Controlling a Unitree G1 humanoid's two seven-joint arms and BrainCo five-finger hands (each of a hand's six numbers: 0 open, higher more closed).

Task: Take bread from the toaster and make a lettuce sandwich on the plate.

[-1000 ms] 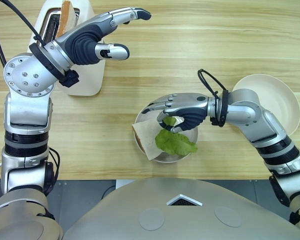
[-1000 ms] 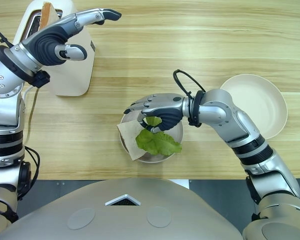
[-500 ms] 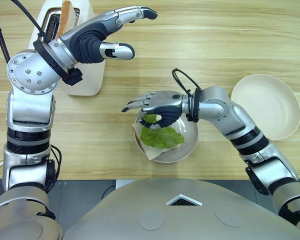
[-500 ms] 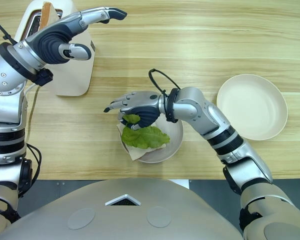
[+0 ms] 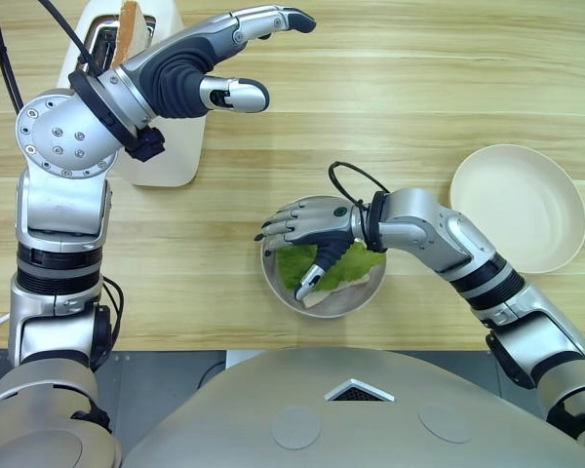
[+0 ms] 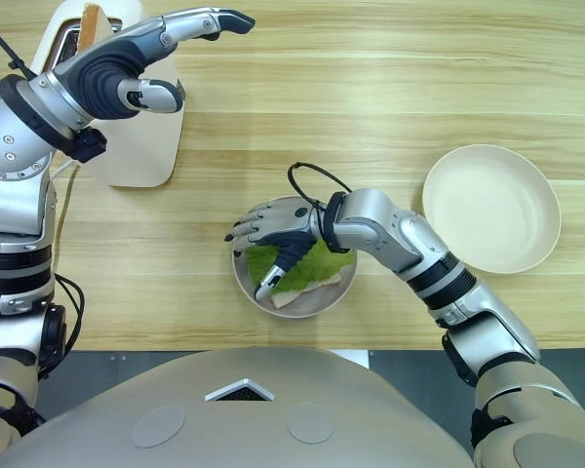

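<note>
Looks down on a wooden table [image 5: 390,88], with no shift in it or in the view over the last second. Finds the toaster [image 5: 171,146] fixed at 10 o'clock, a pale dish [image 5: 517,210] at 3 o'clock, and the plate [image 5: 271,291] at 6 o'clock, near the front edge.

Places the left hand [image 5: 200,73] over the toaster's 3 o'clock side, fingers stretched wide and holding nothing, edged only slightly toward 1 o'clock since a second ago. Places the right hand [image 5: 312,224] on the plate's 11 o'clock rim, swung there from the 1 o'clock side. Shows it palm down, fingers loosely spread, one fingertip laid toward 7 o'clock across the leaf. No longer pinches anything, as far as can be judged.

Catches the real change beneath it. Finds the bread [image 5: 317,298], a second ago hanging over the plate's 8 o'clock rim, now wholly inside the plate, with just a pale corner showing at 6 o'clock. Finds the lettuce [image 5: 359,259], dangling from the fingers before, now spread flat over that bread and covering most of it. Leaves a second slice [image 5: 129,24] upright in the slot at the toaster's 12 o'clock end.

Reads this as bottom slice and lettuce done. Still needs the top slice fetched, most likely by the left hand, already close. Warns of dragging the leaf askew on lifting the right hand away.
</note>
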